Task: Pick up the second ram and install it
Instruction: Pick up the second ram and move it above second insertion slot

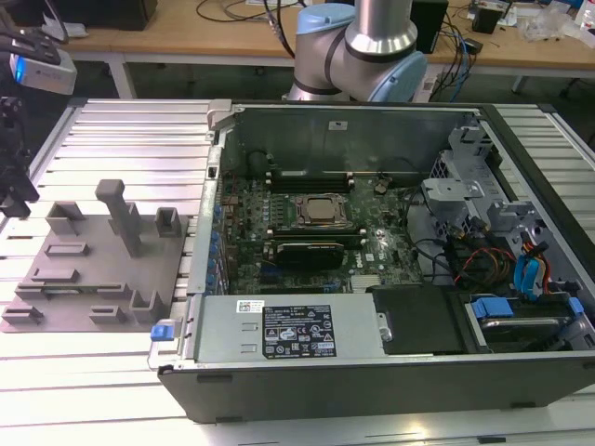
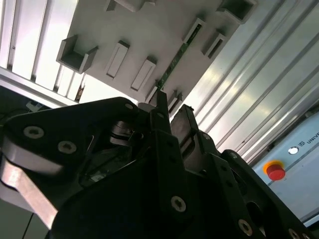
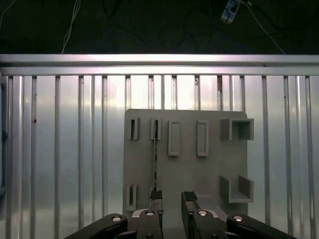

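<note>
A: Where is the second ram (image 3: 155,162) found?

B: In the first wrist view it is seen standing on edge in the grey fixture (image 3: 209,174), carried between two narrow slots. Its green edge is made out in the second wrist view.

A: And the hand (image 3: 172,199)?

B: It is seen spread open above the fixture, with a clear gap between its two fingers (image 3: 156,195) and nothing held. One finger is lined up over the end of the stick nearest the hand. Whether it touches cannot be told.

A: What is added by the exterior view?

B: The fixture is shown lying on the slatted tabletop (image 1: 121,130) at the exterior view's left, just beside the open computer case (image 1: 372,400). The arm's base (image 1: 358,42) is seen behind the case.

A: And by the second wrist view?

B: A red button (image 2: 275,172) is shown on a pale panel beyond the slats.
</note>
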{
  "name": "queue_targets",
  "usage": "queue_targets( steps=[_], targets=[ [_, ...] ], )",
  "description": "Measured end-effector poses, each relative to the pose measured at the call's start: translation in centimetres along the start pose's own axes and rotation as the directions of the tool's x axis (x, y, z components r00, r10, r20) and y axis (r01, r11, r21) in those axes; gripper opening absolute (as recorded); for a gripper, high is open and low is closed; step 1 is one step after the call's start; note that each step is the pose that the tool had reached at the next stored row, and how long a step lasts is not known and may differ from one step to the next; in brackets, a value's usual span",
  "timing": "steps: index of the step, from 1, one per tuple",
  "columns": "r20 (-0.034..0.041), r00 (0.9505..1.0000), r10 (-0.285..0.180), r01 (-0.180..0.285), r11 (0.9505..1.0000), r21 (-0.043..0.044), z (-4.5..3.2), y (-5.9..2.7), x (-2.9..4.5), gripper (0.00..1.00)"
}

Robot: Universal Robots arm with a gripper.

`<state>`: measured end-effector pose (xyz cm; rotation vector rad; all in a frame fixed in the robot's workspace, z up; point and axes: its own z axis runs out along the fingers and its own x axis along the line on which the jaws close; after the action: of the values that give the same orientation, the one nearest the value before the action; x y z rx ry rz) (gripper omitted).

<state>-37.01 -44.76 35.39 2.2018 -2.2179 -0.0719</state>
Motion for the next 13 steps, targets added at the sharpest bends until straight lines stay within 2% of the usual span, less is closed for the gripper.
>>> queue_targets(
  steps=[13],
  targets=[
    [0.0000, 1.0000, 0.000, 0.000, 1.0000, 0.0000, 1.68, -0.07, 0.17, 0.28]
  ],
)
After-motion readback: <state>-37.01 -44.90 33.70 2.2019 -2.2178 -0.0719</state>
